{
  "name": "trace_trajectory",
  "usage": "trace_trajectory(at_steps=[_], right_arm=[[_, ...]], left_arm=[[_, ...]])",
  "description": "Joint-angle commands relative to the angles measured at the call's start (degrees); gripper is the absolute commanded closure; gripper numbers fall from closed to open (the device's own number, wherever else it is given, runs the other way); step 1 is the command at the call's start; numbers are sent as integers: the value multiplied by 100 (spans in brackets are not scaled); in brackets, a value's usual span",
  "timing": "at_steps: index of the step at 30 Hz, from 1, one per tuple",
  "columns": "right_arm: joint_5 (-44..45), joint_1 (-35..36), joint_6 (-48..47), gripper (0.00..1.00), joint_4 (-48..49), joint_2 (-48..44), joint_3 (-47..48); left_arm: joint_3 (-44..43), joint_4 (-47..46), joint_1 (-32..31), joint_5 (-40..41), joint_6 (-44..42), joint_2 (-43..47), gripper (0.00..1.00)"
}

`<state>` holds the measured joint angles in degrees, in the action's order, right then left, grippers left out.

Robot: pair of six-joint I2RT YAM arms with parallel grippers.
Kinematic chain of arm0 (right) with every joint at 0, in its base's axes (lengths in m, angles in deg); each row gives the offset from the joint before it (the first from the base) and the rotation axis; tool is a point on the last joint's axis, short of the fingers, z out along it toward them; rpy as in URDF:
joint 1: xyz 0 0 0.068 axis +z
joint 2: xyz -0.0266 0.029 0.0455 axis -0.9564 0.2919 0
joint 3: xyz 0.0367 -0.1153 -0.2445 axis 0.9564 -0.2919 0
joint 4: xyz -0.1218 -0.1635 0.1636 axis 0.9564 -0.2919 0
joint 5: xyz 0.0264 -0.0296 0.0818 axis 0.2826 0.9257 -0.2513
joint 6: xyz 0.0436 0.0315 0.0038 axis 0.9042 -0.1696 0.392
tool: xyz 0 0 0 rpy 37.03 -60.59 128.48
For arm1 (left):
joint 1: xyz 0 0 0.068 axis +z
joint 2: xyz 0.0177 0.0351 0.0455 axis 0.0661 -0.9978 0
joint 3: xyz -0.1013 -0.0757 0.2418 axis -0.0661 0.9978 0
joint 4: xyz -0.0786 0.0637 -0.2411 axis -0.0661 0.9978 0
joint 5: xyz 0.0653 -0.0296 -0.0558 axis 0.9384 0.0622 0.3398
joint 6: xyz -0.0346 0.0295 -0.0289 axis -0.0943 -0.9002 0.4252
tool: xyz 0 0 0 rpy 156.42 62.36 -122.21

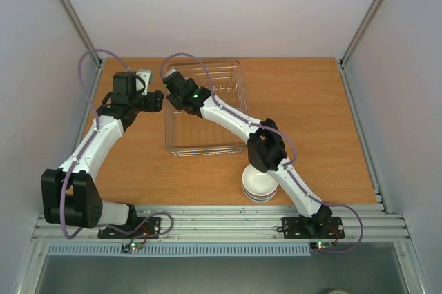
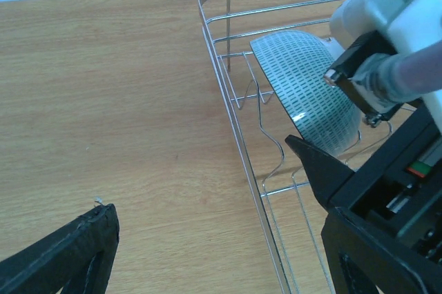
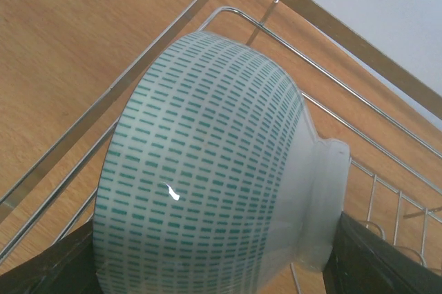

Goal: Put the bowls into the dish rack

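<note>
From above, we see the left gripper (image 1: 156, 100) hanging released, the dish rack (image 1: 235, 73) just to its right. The right gripper (image 1: 174, 87) reaches into the rack's far left corner, with stacked white bowls (image 1: 260, 185) well in front of it. Our left wrist shows spread, empty fingers (image 2: 69, 252) and the patterned bowl (image 2: 307, 94) tilted ahead-right inside the rack. Our right wrist shows fingers (image 3: 383, 263) clasping that bowl.

Bowl stack (image 1: 259, 187) half under right arm (image 1: 228, 116); patterned bowl (image 3: 200, 170) cropped.
</note>
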<state>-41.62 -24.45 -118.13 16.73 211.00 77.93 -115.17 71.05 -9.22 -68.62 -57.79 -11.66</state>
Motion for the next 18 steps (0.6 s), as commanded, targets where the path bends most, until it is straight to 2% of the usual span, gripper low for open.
trace_trajectory(at_steps=[1,4,8,12,18], right_arm=[[71,-50,-17,77,-20,207,402],[23,-67,12,53,-29,238,405],[-42,-72,15,31,-27,235,388],[-183,-76,1,16,77,158,288],[-491,-74,-82,5,333,-51,-47]], left_arm=[[42,-249,33,40,58,-61,19],[39,-239,33,31,57,-61,19],[36,-239,33,36,62,-54,19],[39,-241,33,48,57,-22,19],[42,-243,33,58,36,10,19]])
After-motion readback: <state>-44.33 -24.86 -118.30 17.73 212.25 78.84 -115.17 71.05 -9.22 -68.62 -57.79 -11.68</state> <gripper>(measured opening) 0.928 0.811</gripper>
